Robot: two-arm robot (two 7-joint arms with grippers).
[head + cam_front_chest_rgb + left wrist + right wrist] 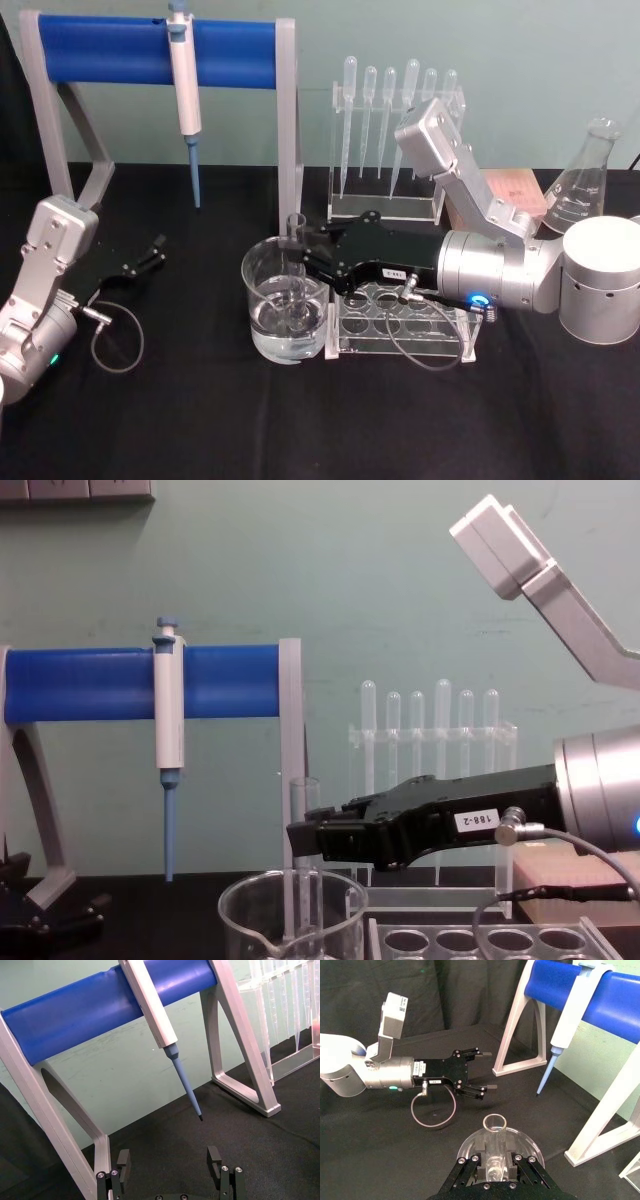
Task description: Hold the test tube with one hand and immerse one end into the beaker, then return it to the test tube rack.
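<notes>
You find the beaker (262, 285) just left of the test tube rack (400, 338), the test tube (296, 235) upright inside it, the pipette rack (388, 208) behind that rack, and the micropipette (184, 90) hanging farther back-left.

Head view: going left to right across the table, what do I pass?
Open black left gripper → white-and-blue micropipette → wide clear glass beaker, where the right gripper holds the clear glass test tube → clear test tube rack → glass conical flask.

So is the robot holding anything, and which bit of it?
Yes. The right gripper pinches the test tube near its top, just below the open rim; its bottom end is in the beaker. The left gripper holds nothing.
</notes>
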